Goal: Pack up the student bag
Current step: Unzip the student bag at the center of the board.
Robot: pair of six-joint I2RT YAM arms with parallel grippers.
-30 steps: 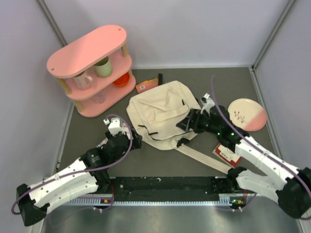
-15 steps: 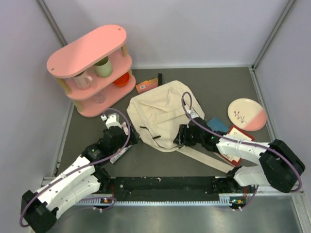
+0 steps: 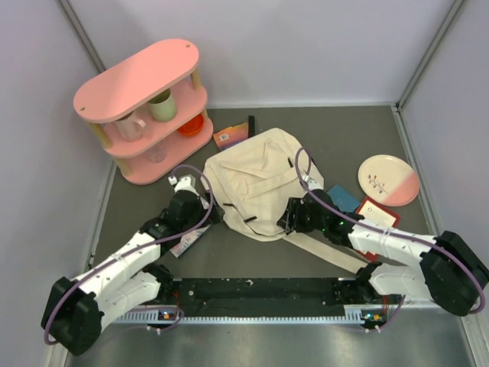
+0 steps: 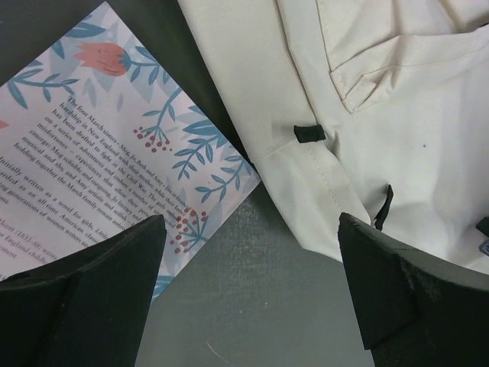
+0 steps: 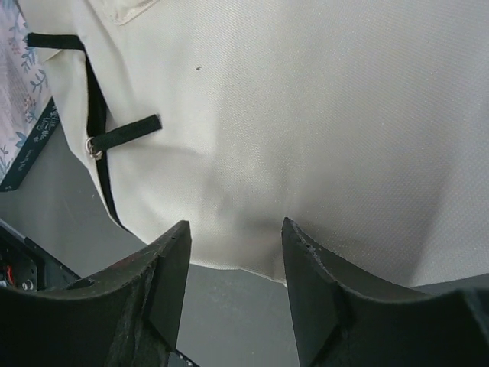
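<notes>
student bag (image 3: 256, 183): woven cream cloth, matt, black webbing trim. Book cover (image 4: 99, 153): printed paper, matt. Worktop (image 4: 252, 306): dark grey, matt. Shelf (image 3: 141, 84): smooth pink paint, bare wood posts. Plate (image 3: 388, 180): glossy glaze.

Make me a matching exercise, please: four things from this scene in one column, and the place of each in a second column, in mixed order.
Things:
1. pink shelf unit
2. round plate
3. student bag
4. floral book

Places:
A. centre of the table
B. back left corner
C. beside the bag's left edge
D. far right side

Pairs: 1-B, 2-D, 3-A, 4-C
</notes>
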